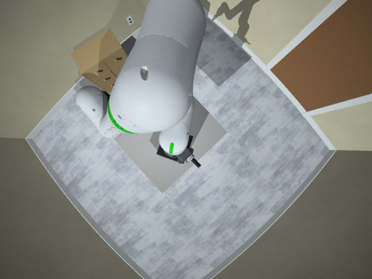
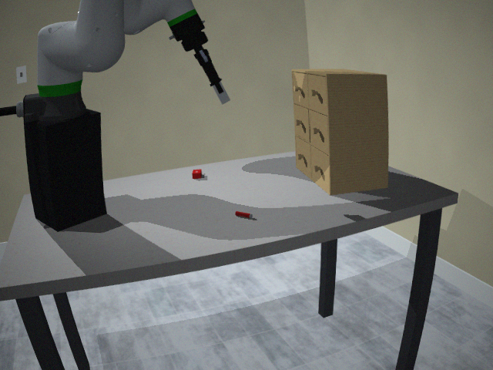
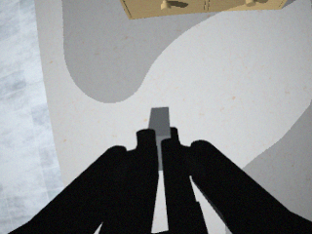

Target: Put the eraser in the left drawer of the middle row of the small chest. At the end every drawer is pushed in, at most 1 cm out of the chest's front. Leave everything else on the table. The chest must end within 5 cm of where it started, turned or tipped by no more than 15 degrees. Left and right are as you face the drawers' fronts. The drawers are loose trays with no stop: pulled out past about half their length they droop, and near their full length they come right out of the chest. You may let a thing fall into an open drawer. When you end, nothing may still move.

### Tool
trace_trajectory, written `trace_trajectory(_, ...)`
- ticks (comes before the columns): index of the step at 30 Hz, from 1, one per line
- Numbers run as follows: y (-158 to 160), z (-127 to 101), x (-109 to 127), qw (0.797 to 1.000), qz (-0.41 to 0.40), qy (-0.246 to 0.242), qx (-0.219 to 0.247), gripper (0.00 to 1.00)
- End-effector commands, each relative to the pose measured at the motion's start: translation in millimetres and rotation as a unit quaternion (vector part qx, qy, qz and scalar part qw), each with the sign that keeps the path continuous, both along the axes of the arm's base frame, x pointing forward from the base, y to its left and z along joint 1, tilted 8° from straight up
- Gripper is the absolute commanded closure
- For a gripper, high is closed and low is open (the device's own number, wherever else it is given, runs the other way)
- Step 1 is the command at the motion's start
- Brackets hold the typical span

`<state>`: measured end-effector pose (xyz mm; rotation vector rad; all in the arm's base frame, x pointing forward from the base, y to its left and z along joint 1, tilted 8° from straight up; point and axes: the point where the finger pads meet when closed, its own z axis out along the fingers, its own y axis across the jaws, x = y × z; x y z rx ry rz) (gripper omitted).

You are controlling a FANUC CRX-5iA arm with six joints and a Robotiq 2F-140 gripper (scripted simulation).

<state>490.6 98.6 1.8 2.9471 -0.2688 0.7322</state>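
drawers closed, fingers holding the eraser

plain beige walls (image 2: 239, 48) stand behind the smooth grey tabletop (image 1: 163, 176) (image 2: 159, 185) (image 3: 219, 97). near its end edge opposite the arm's base, the upright, box-shaped wooden chest (image 1: 96, 49) (image 2: 358, 131) (image 3: 187, 10) faces inward, presumably for reach; its fine-grained fronts look flush, the left middle drawer (image 2: 301, 117) included. the gripper (image 2: 222, 95) (image 3: 161, 121) hangs above the table, clenched on the light grey eraser. the eraser can be made out between the fingertips, sticking out past them. a blocky red object (image 2: 196, 173) lies towards the back long edge, a red cylinder (image 2: 243, 214) nearer the front one; both should stay.
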Motion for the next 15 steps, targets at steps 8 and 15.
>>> trace_trajectory(8,2,17,-8,0.985,-0.019,0.173,0.005,1.00)
trace_trajectory(15,3,20,-11,0.981,-0.020,0.192,0.009,1.00)
